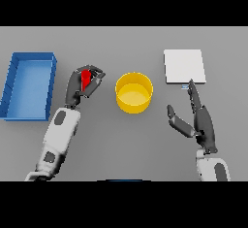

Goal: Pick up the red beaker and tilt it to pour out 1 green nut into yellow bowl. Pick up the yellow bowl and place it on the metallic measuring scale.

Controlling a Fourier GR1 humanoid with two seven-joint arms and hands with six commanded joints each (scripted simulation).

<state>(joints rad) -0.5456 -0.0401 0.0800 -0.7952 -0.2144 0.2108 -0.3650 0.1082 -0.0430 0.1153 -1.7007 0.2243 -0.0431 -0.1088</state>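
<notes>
Grey table (126, 144) bears blue tray (29, 84), yellow bowl (133, 92), scale (184, 66).

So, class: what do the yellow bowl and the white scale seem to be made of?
The yellow bowl looks like smooth matte plastic: even, saturated colour, no glints, though that is only a guess. The scale shows a flat, pale, uniform top, possibly brushed metal or painted plastic; no reflections settle it.

red beaker (86, 78) inside the dark left hand (82, 85); plain yellow bowl (133, 92) right of it; blue tray (14, 72) left; pale grey scale (184, 66).
</notes>
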